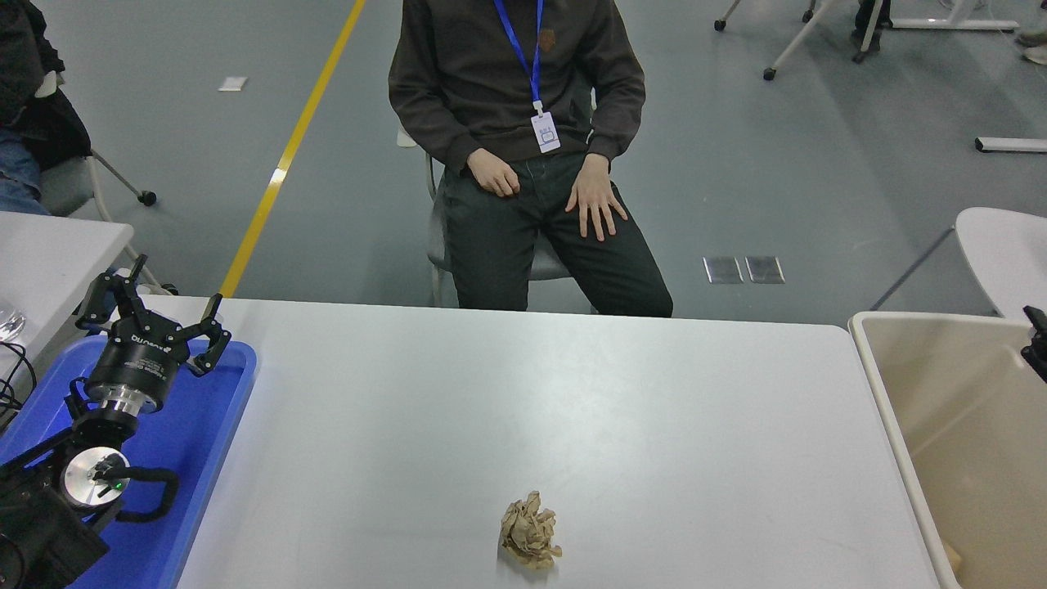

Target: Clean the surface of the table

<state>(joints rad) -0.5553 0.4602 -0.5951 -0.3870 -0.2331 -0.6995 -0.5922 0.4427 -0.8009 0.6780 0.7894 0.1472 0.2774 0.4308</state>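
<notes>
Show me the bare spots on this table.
The table surface is bare from the blue tray to the beige bin, except the crumpled paper ball near the front edge. The left tool crowds the tray.

Bright, even overhead light fills the scene, and the desk (572,409) shows a soft pale sheen near its middle. The crumpled paper ball (530,530) casts only a faint short shadow; the picture is sharp throughout
</notes>
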